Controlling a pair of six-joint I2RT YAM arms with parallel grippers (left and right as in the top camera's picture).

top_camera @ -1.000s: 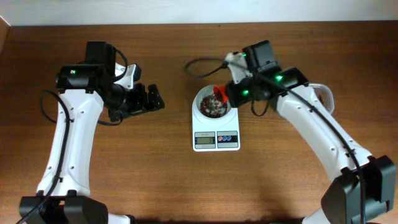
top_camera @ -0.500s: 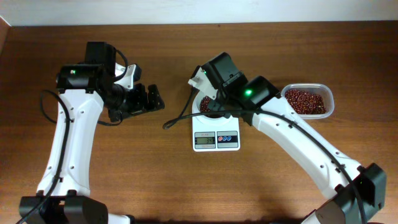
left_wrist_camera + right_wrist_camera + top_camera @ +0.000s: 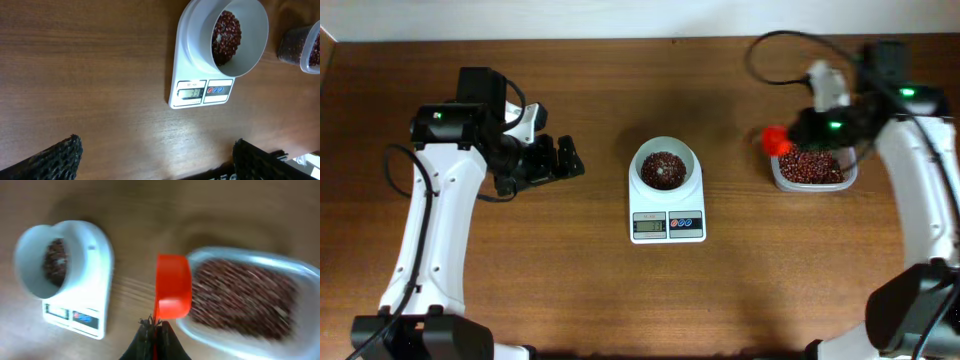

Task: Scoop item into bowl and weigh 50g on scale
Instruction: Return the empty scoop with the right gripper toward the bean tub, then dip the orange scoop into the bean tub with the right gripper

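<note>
The bowl (image 3: 666, 144) sits on the scale (image 3: 668, 227) at table (image 3: 620, 290) centre, beans (image 3: 663, 170) inside. 1 tub (image 3: 810, 187) of beans lies right of scale, well apart; scoop (image 3: 776, 139) over its left edge.

1. Brown wooden table (image 3: 620, 290).
2. White scale (image 3: 668, 226) lies flat at its middle, display toward the near edge.
3. Clear tub (image 3: 817, 186) stands right of it, apart.

1. We count one digital scale (image 3: 667, 226).
2. We count one white bowl (image 3: 642, 172).
3. We count one clear plastic tub (image 3: 810, 187).
4. We count one red scoop (image 3: 776, 140).
5. We count two heaps of red-brown beans: bowl heap (image 3: 663, 168), tub heap (image 3: 815, 167).
6. We count two robot arms: left arm (image 3: 425, 220), right arm (image 3: 918, 200).
</note>
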